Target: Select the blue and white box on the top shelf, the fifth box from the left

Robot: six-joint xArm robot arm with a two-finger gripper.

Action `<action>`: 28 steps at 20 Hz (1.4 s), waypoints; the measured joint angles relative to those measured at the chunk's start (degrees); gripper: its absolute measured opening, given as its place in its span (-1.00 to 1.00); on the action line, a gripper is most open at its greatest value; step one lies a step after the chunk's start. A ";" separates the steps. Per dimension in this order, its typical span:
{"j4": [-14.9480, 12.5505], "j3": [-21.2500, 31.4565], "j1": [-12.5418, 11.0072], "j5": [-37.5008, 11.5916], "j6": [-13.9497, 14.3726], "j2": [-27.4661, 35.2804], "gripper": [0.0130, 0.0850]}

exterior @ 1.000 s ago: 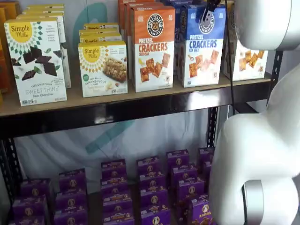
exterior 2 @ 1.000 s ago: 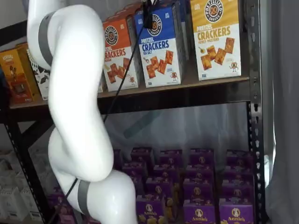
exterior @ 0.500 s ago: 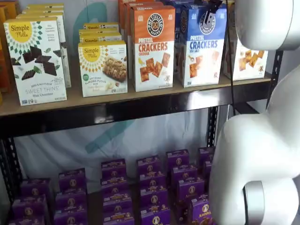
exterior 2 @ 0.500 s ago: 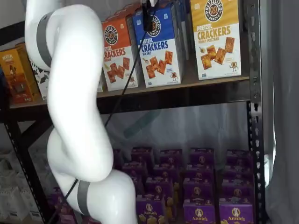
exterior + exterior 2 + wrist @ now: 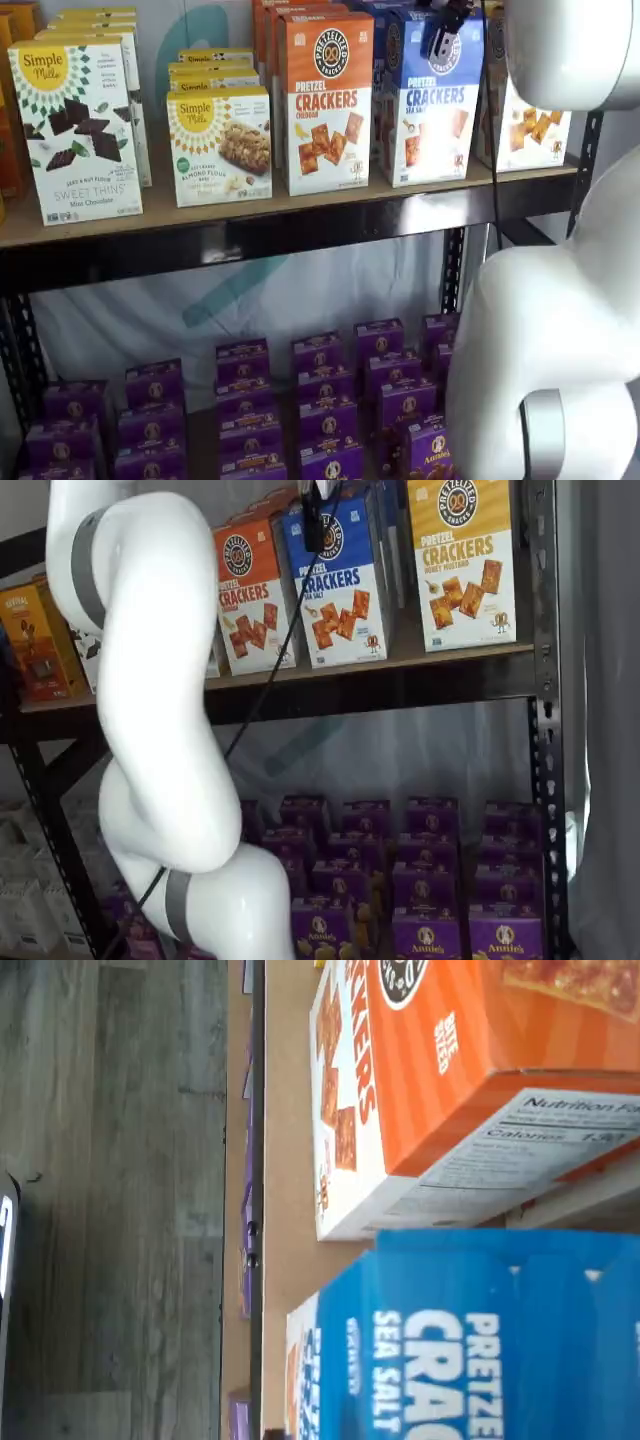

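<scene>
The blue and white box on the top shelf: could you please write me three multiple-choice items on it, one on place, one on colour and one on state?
1. Which box stands directly beside the blue and white box, on the side of the Simple Mills boxes?
A. an orange-topped cracker box
B. a purple box
C. a green tin

2. What colour is its lower half?
A. black
B. white
C. red

3. How does it stand on the top shelf?
A. lying flat
B. hanging off the rail
C. tipped, upper part leaning out

Answers:
1 A, the orange-topped cracker box is its neighbour.
2 B, white shows under the blue in both shelf views.
3 C, in a shelf view it slants, with the gripper at its upper part.
</scene>
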 joint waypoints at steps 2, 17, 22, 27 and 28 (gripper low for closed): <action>0.02 0.16 -0.04 -0.09 -0.05 -0.05 0.67; 0.32 1.61 -0.16 -1.15 -0.29 -0.61 0.22; 0.46 1.38 -0.23 -0.70 -0.26 -0.63 0.22; 1.22 -0.10 -1.05 1.70 -0.42 -0.31 0.22; 1.30 -0.28 -1.24 2.04 -0.52 -0.34 0.22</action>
